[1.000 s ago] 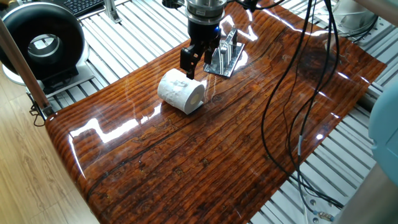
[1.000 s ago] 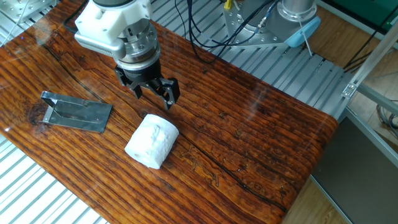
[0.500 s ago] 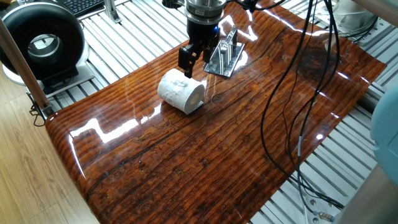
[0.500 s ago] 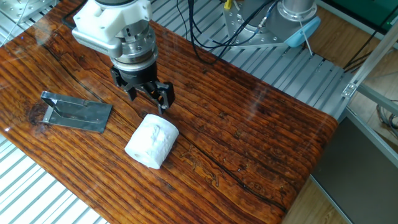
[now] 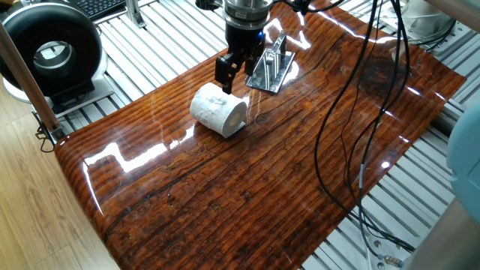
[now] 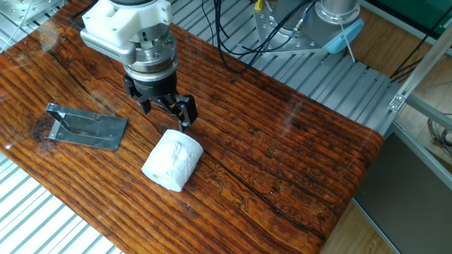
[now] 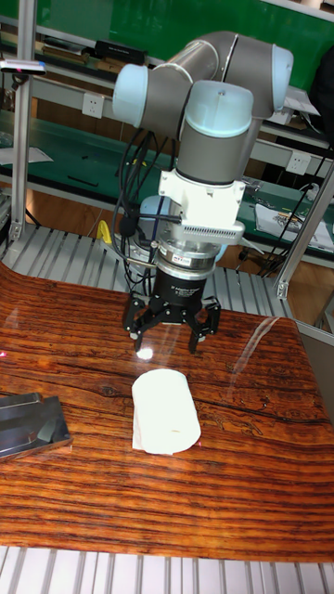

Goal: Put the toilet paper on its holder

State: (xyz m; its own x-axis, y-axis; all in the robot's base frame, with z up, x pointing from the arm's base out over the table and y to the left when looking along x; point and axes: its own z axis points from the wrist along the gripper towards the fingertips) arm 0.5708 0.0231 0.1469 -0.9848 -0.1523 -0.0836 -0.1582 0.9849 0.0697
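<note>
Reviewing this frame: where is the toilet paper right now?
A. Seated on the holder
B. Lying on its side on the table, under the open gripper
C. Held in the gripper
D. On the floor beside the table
B: the toilet paper lies on its side on the table, the open gripper above it, the holder apart from it.

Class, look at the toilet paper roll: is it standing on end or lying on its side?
Lying on its side. The toilet paper rests lengthwise on the table, its round end and hollow core facing sideways.
</note>
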